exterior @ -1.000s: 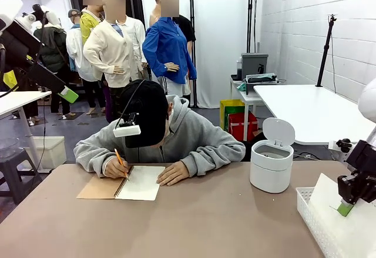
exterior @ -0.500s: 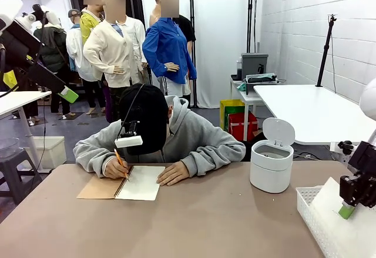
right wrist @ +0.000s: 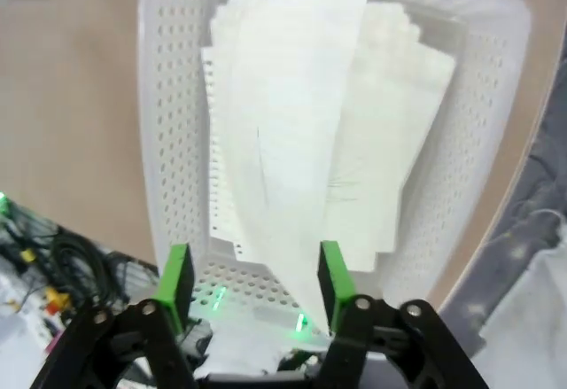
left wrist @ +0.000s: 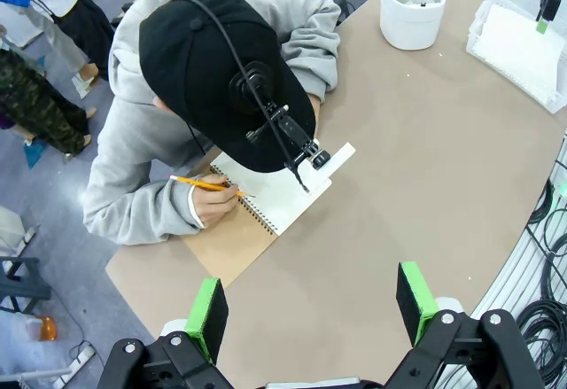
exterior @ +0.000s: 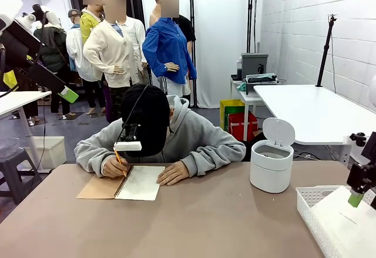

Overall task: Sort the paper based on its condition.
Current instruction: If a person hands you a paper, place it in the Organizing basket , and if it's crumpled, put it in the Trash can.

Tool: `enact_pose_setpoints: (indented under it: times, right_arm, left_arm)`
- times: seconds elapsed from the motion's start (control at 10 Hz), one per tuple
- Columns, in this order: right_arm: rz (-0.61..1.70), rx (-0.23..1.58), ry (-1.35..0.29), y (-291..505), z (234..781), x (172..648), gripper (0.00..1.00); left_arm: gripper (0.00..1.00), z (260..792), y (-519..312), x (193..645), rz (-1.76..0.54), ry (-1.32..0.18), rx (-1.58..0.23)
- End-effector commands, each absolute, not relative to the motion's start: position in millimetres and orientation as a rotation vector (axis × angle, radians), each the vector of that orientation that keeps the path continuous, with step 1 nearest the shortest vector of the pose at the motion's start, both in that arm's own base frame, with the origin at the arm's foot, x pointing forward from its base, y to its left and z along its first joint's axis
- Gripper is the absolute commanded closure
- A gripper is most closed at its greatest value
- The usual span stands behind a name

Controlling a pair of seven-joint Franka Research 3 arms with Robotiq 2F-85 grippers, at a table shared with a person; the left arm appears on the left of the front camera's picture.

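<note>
Front view: we sit raised on robot side, looking slightly down across table (exterior: 205, 223) at person (exterior: 194, 143), mid frame, mid distance. Left wrist view: we hang high, looking steeply down past left gripper (left wrist: 310, 278) at bottom edge; person upper left. Right wrist view: we look straight down, close, past right gripper (right wrist: 253, 252) onto white basket (right wrist: 168, 123). We see basket in all three: lower right in front view, upper right in left wrist view.
</note>
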State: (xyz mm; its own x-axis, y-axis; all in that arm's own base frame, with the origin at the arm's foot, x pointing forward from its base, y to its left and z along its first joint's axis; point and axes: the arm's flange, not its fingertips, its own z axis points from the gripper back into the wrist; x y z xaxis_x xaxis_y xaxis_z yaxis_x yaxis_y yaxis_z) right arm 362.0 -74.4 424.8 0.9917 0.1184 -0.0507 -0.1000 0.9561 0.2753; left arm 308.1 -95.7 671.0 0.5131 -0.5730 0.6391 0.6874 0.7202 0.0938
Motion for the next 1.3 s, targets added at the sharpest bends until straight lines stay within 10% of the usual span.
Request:
enact_pose_setpoints:
  times: [0.0,1.2]
  right_arm:
    - [0.101,0.221,0.034,-74.9,438.4,364.0,0.00]
    - [0.285,0.212,-0.117,-53.9,524.6,357.1,0.00]
  left_arm:
    - [0.00,671.2,-94.9,308.1,-0.764,-0.699,-0.186]
    - [0.00,671.2,-94.9,308.1,-0.764,-0.699,-0.186]
